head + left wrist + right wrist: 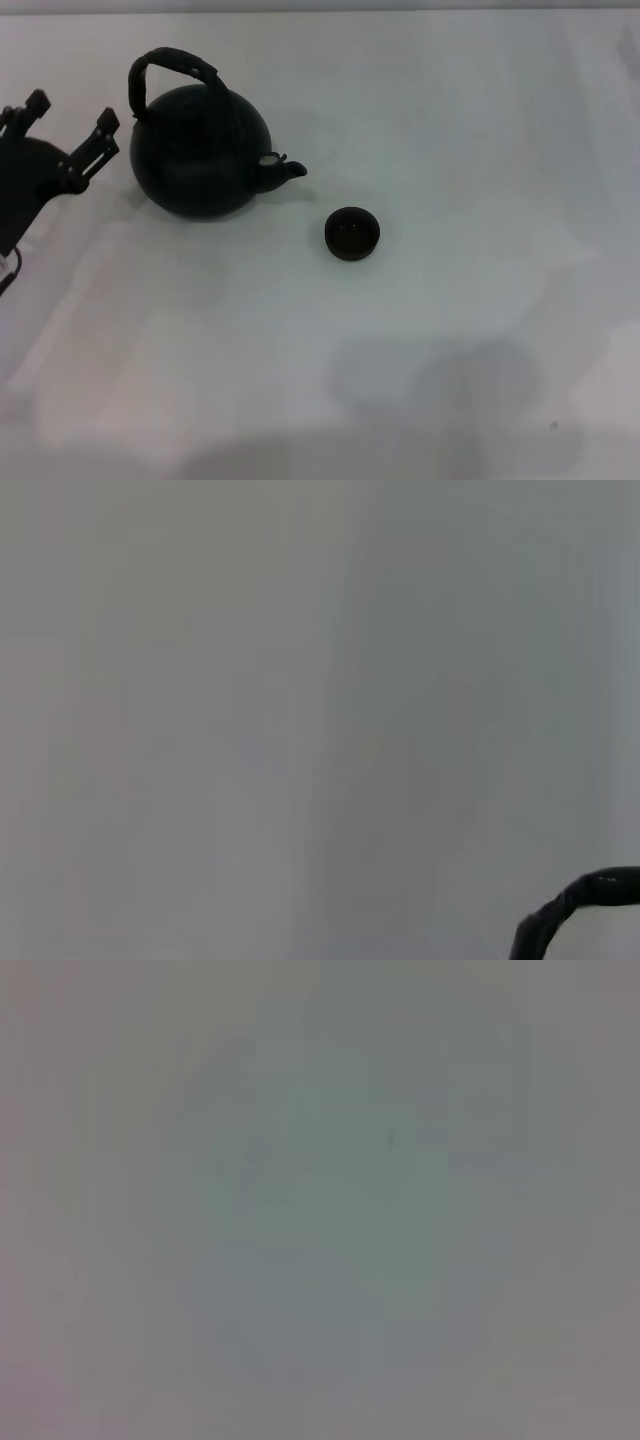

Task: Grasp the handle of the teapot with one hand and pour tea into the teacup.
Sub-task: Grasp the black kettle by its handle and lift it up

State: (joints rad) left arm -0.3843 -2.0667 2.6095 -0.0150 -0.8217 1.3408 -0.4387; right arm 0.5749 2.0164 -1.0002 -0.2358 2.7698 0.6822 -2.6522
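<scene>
A large round matte-black teapot [200,152] stands on the white table at the left, its short spout [283,170] pointing right. Its arched, wrapped handle [170,68] rises over the top; a piece of the handle [575,910] also shows in the left wrist view. The small black teacup [352,233] sits on the table just right of and nearer than the spout. My left gripper [72,112] hangs open at the left edge, a short way left of the teapot, nothing between its fingers. The right gripper is out of view.
The white table [450,330] spreads wide to the right and toward the front of the teapot and cup. The right wrist view shows only bare table surface [320,1200].
</scene>
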